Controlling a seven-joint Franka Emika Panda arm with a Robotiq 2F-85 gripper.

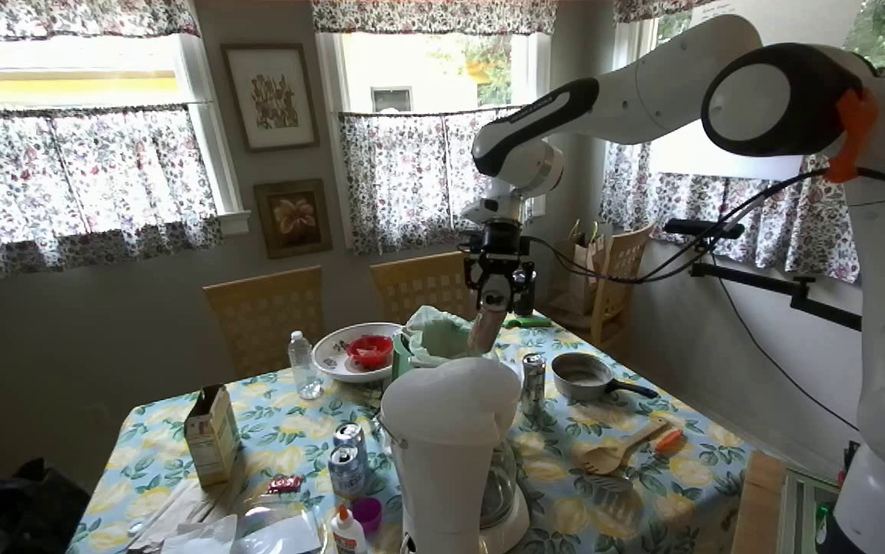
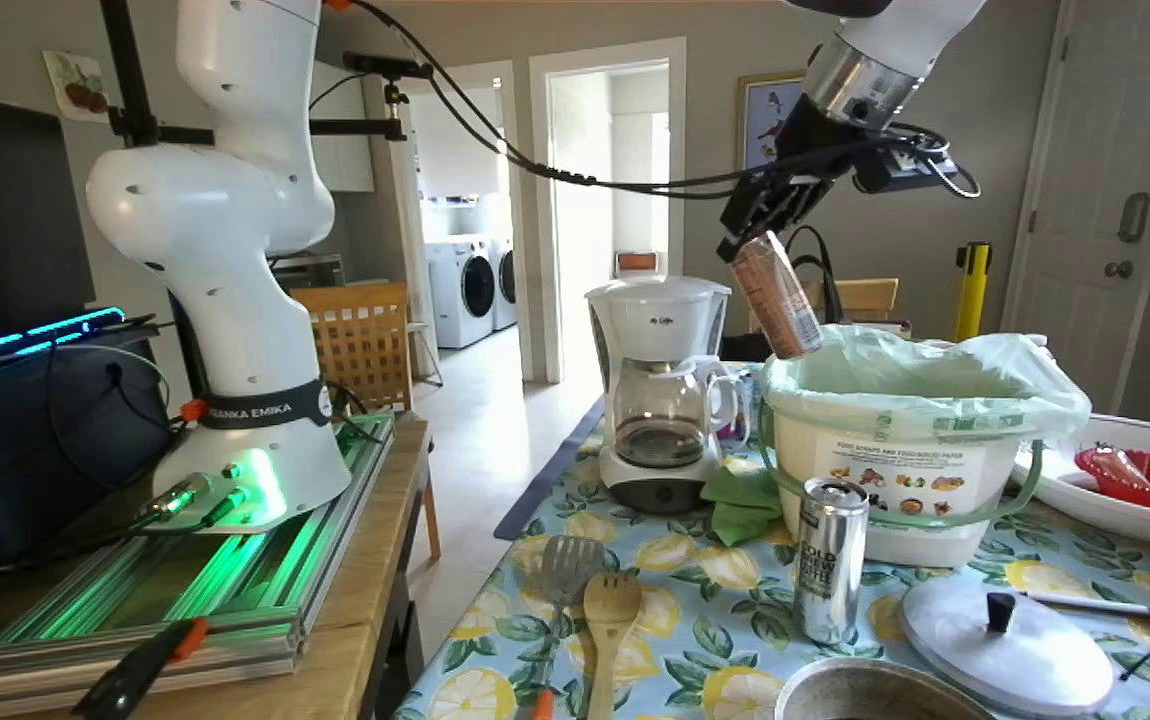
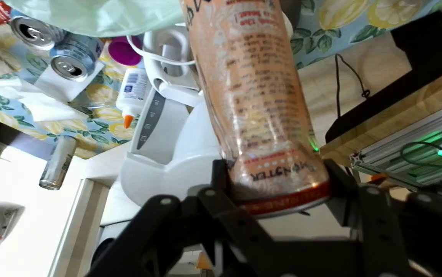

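A tall pinkish-tan can (image 2: 777, 298) hangs tilted in the air, and my gripper (image 2: 747, 240) is shut on its upper end. In the wrist view the fingers press on both sides of the can (image 3: 255, 88) close to its red-banded rim. The can's lower end is by the near rim of a white bin (image 2: 895, 490) lined with a pale green bag (image 2: 935, 375); whether it touches the bag cannot be told. An exterior view also shows the held can (image 1: 487, 329) in front of the green liner (image 1: 442, 338).
A white coffee maker (image 2: 660, 325) stands beside the bin. A silver can (image 2: 832, 565) is upright in front of it. Around them lie a pot lid (image 2: 1005, 640), a saucepan (image 1: 581, 377), a wooden fork (image 1: 604, 458), drink cans (image 1: 347, 469), a bottle (image 1: 304, 365) and a white bowl (image 1: 331, 358).
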